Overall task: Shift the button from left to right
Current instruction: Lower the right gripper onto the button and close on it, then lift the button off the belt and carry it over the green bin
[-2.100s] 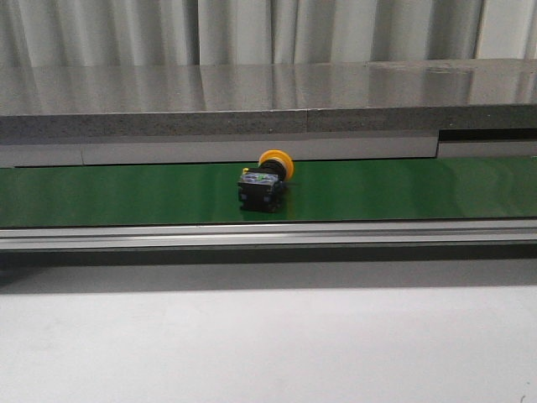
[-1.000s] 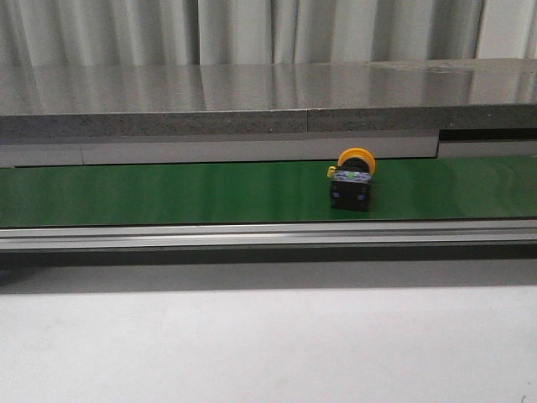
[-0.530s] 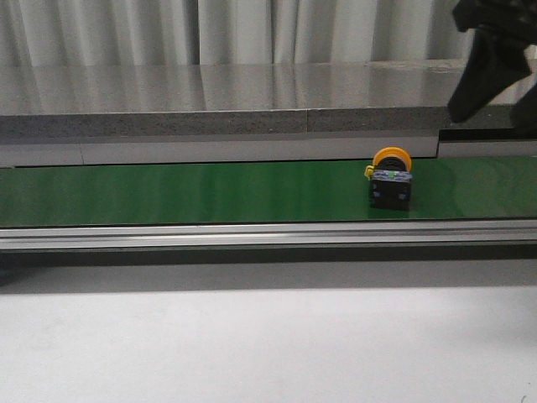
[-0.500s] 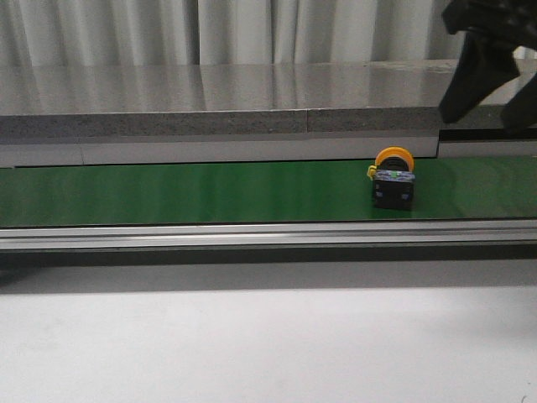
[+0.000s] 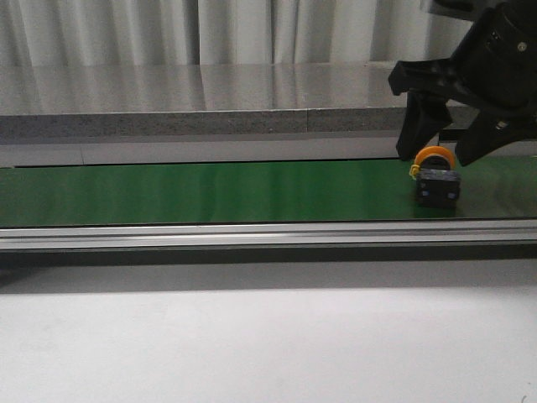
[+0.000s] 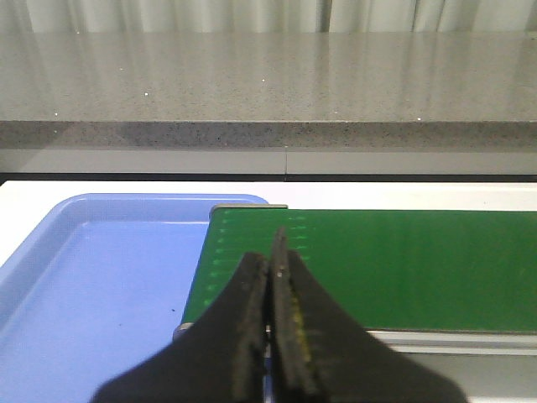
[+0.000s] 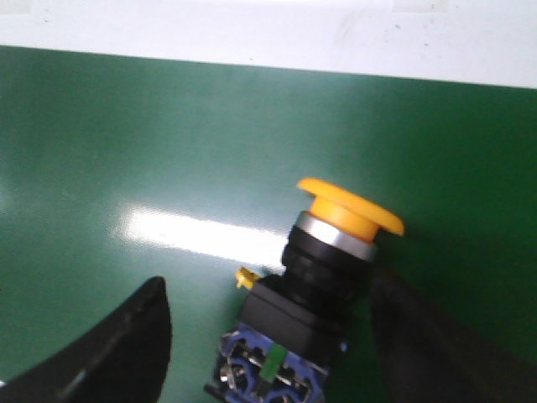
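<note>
Two grippers are ours, and only one is near the work: our right gripper [image 5: 446, 149] hangs at the right of the front view with its jaws spread wide, straddling the button [image 5: 437, 178] from above without touching it, as far as we can tell. In the right wrist view the two dark fingers [image 7: 109, 353] sit at the lower corners of the frame with the button [image 7: 323, 277] between them, its yellow-orange cap tilted toward the upper right and its black body toward the bottom edge. The button lies on the green conveyor belt [image 5: 210, 191], far to the right of the front frame. Our left gripper [image 6: 273, 336] is pinched together on nothing, at the bottom centre of its own view, above the belt's end and a blue tray [image 6: 92, 285] at the lower left. We judge the grasp not yet made: closing, lifting and setting down on the right side all remain.
</note>
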Robot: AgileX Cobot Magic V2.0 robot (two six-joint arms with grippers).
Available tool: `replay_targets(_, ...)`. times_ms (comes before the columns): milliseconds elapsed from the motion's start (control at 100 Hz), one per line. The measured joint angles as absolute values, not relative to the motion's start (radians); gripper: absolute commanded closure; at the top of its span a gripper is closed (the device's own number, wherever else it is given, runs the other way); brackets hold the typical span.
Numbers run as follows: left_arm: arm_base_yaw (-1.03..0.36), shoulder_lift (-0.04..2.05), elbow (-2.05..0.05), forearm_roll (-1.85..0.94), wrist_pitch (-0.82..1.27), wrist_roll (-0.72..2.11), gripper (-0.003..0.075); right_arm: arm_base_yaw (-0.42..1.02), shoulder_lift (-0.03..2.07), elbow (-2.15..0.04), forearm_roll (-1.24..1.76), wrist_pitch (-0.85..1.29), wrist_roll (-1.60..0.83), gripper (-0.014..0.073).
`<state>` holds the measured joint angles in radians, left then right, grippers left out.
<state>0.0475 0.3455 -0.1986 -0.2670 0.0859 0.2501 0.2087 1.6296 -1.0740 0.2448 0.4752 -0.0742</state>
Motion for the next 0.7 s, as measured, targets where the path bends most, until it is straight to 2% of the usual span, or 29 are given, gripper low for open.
replay_targets(250, 0.048, 0.346, -0.199, -0.267, 0.086, 0.25, 0.0741, 0.209, 1.689, -1.076, 0.226, 0.475, -0.075, 0.009)
replay_targets(320, 0.048, 0.346, -0.199, -0.267, 0.086, 0.25, 0.0741, 0.209, 1.695, -1.076, 0.217, 0.477, -0.077, 0.0135)
replay_targets(490, 0.048, 0.346, -0.199, -0.267, 0.086, 0.25, 0.0741, 0.209, 1.695, -1.076, 0.213, 0.487, -0.077, 0.0314)
replay_targets(550, 0.048, 0.346, -0.199, -0.267, 0.086, 0.25, 0.0741, 0.209, 1.695, -1.076, 0.206, 0.492, -0.077, 0.034)
replay_targets(700, 0.048, 0.346, -0.199, -0.267, 0.086, 0.25, 0.0741, 0.209, 1.695, -1.078, 0.199, 0.5, -0.077, 0.0337)
